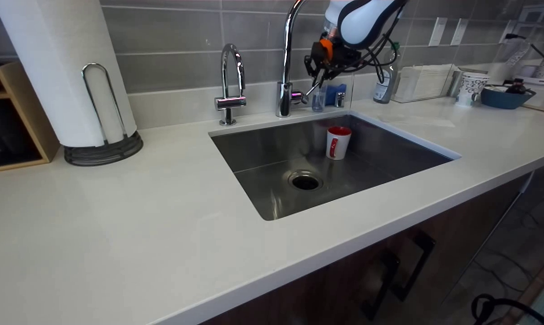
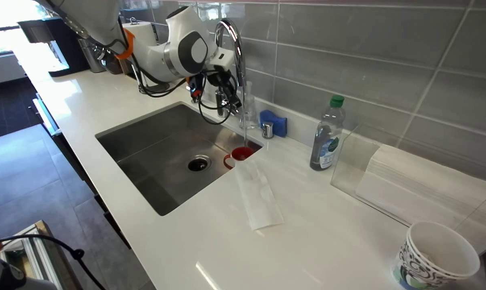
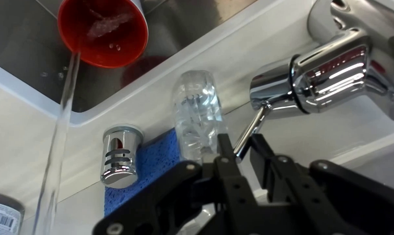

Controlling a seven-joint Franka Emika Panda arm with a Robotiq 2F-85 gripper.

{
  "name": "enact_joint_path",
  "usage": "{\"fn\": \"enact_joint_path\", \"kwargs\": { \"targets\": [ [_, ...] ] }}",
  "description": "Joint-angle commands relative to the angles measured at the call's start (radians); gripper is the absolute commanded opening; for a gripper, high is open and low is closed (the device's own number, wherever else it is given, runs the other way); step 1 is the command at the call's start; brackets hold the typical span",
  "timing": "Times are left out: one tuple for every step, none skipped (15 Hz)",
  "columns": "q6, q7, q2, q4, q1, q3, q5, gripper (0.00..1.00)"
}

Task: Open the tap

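The tap (image 1: 286, 67) is a tall chrome gooseneck behind the sink. Its arch also shows in an exterior view (image 2: 230, 30), and its chrome body in the wrist view (image 3: 331, 78). Its thin lever (image 3: 257, 120) slants between the fingers of my gripper (image 3: 240, 140). The fingers are mostly closed, the lever's tip against one and its shaft against the other, with a small gap beside it. A clear water stream (image 3: 64, 104) runs down into a white mug with a red inside (image 3: 102, 36). The mug stands upright in the sink (image 1: 281, 169) near its back corner.
A clear ridged bottle (image 3: 200, 111), a blue sponge (image 3: 154, 160) and a chrome cap (image 3: 120, 153) stand close to the fingers. A short chrome tap (image 1: 229, 101) is beside the tall one. A soap bottle (image 2: 327, 143) and a napkin holder (image 2: 388, 189) are along the wall.
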Motion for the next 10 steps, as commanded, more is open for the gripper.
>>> {"fn": "enact_joint_path", "kwargs": {
  "targets": [
    [0.003, -0.048, -0.002, -0.035, -0.012, -0.018, 0.02, 0.05],
    [0.005, -0.052, -0.001, -0.032, -0.011, -0.017, 0.019, 0.05],
    [0.008, -0.054, -0.003, -0.035, -0.008, -0.019, 0.014, 0.05],
    [0.019, -0.057, -0.003, -0.036, -0.004, -0.021, 0.007, 0.05],
    [0.03, -0.066, -0.006, -0.04, -0.005, -0.019, 0.006, 0.05],
    [0.041, -0.065, -0.006, -0.041, 0.004, -0.028, -0.007, 0.05],
    [0.056, -0.076, -0.012, -0.048, 0.007, -0.029, -0.011, 0.05],
    [0.069, -0.086, -0.017, -0.056, 0.013, -0.032, -0.018, 0.05],
    [0.083, -0.103, -0.022, -0.063, 0.018, -0.031, -0.021, 0.05],
    [0.092, -0.12, -0.025, -0.068, 0.021, -0.032, -0.021, 0.05]
  ]
}}
